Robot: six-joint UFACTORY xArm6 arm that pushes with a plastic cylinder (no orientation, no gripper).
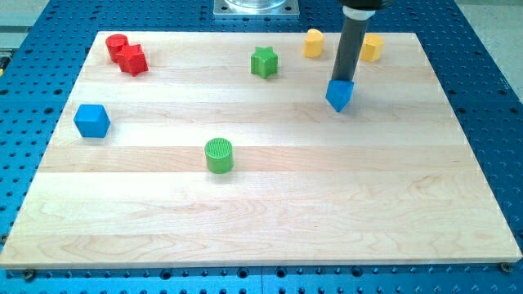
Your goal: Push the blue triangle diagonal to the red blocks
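The blue triangle [340, 95] lies on the wooden board [270, 229] right of centre, towards the view's top. My tip [344, 80] stands right at its upper edge, touching or nearly touching it. The two red blocks sit together at the board's top left: a red cylinder [116, 46] and a red star-like block [133, 60] just below and right of it. They are far to the left of the blue triangle.
A blue cube [91, 120] sits at the left. A green cylinder [219, 155] stands near the middle and a green star [264, 62] towards the top. Two yellow blocks [314, 42] [372, 47] flank the rod at the top edge.
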